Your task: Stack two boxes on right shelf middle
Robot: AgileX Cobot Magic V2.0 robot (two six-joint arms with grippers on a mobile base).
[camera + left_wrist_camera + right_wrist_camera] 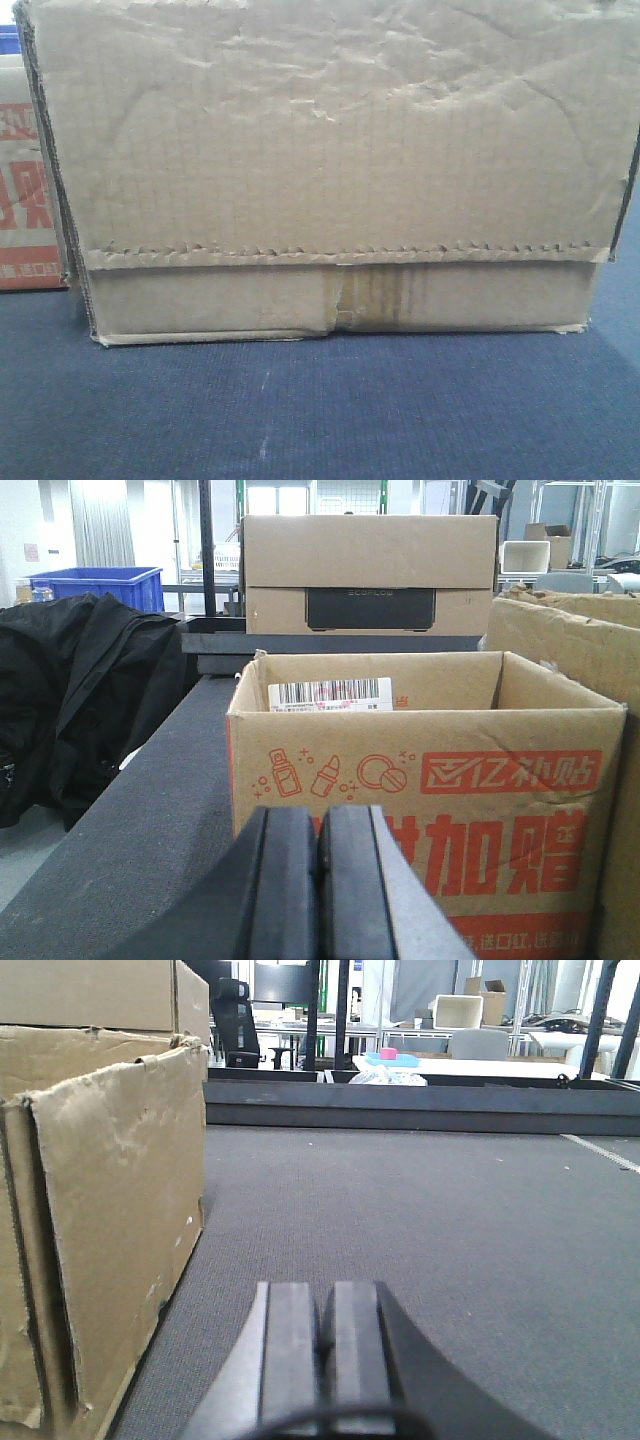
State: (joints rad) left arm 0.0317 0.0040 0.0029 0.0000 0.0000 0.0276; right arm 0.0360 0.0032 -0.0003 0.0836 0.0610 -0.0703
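**Exterior front-facing view.** A plain carton (pixel 330 150) of creased tan cardboard is filling nearly the whole frame. It is standing on a blue-grey carpeted tabletop (pixel 320 410). Its jagged flap edge (pixel 340 250) is running across the face, and a strip of yellowed tape (pixel 385 300) is crossing the lower band near the middle. A printed carton (pixel 28 200) with red characters is showing at the left edge, just beside the plain one.

**Left wrist-mounted view.** The left gripper (pixel 319 880) is sitting low in the frame with its two dark pads pressing flat against each other and nothing between them. Directly ahead, the printed carton (pixel 480 780) is standing upright with its top open, and a barcode label (pixel 330 693) is showing on its inner back wall. The plain carton (pixel 570 640) is standing against its right side. Behind both, a closed carton (pixel 370 555) with a black handle insert is resting on a raised black platform beyond the table. A black cloth (pixel 90 690) is lying heaped at the left, with a blue bin (pixel 100 585) beyond it.

**Right wrist-mounted view.** The right gripper (pixel 326 1345) is likewise holding its pads together, gripping nothing. The plain carton (pixel 110 1210) is standing to its left, apart from the pads, with one side flap hanging outward. An office chair (pixel 232 1020) is showing in the background.
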